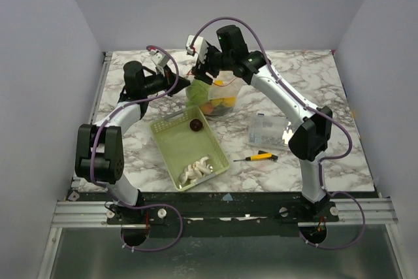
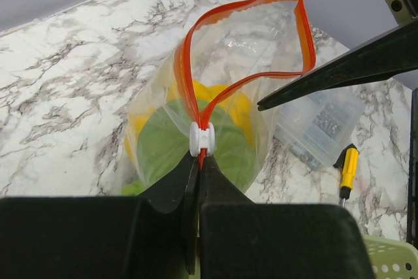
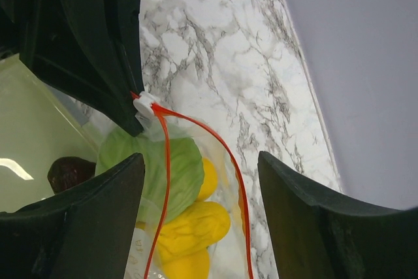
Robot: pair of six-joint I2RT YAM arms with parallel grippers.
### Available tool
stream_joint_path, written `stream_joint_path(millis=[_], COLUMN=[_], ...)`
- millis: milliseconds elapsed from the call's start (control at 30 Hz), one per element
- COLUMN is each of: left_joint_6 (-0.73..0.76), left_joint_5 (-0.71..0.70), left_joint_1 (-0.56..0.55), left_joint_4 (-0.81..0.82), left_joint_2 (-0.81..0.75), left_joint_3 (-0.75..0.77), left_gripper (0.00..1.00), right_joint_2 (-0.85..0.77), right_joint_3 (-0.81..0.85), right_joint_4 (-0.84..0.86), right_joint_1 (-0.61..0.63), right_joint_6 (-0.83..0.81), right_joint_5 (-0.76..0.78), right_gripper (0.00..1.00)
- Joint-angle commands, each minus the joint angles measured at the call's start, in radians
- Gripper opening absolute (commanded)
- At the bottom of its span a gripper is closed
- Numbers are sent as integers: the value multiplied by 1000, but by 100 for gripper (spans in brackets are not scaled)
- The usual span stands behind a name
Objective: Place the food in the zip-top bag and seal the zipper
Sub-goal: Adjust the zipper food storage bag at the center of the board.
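Pinching the zipper (image 2: 191, 89) just under its white slider (image 2: 202, 139) with the left gripper (image 2: 198, 161), jaws clamped, probably anchoring the zip-top bag (image 1: 219, 99) at the top view's upper centre. Holding the right gripper (image 3: 196, 161) spread wide over the mouth. Purple and white food (image 1: 194, 124) unbagged in the basket (image 1: 171, 136).

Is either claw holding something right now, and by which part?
The left gripper is shut on the zip-top bag, pinching the end of its zipper just below the white slider. The right gripper is open, holding nothing.
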Motion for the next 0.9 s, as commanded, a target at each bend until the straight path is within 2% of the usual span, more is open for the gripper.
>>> stream_joint_path(millis=[0,200,233,300,367,467,600,633,667,767,867], left_joint_6=[68,102,108,103,74,26,-131,-161,-192,-276,-369], left_joint_5=[56,66,63,38,-20,-155,-377,-421,-479,-582,-678], left_joint_1=[-6,-9,-10,-9,-8,-8,-8,-8,-8,-10,-11], left_joint_4=[-20,-65,-80,-84,-83,-110,-136,-141,-164,-247,-428], left_joint_2=[-57,-67,-66,-74,-90,-150,-253,-290,-321,-402,-427], left_joint_3=[26,52,58,55,44,17,-55,-78,-95,-100,-23], left_gripper=[0,0,0,3,10,42,59,69,70,69,66], right_joint_2=[12,32,33,30,23,-5,-31,-36,-40,-65,-103], right_joint_3=[-46,-35,-35,-46,-57,-93,-142,-148,-154,-187,-237], right_joint_4=[29,50,62,106,127,137,161,166,167,193,254], right_joint_1=[14,19,23,25,25,26,26,26,25,24,23], right_joint_6=[-80,-71,-63,-27,9,52,112,129,145,190,248], right_joint_5=[52,66,80,124,147,140,145,154,157,159,194], right_gripper=[73,70,68,56,40,19,1,1,1,1,1])
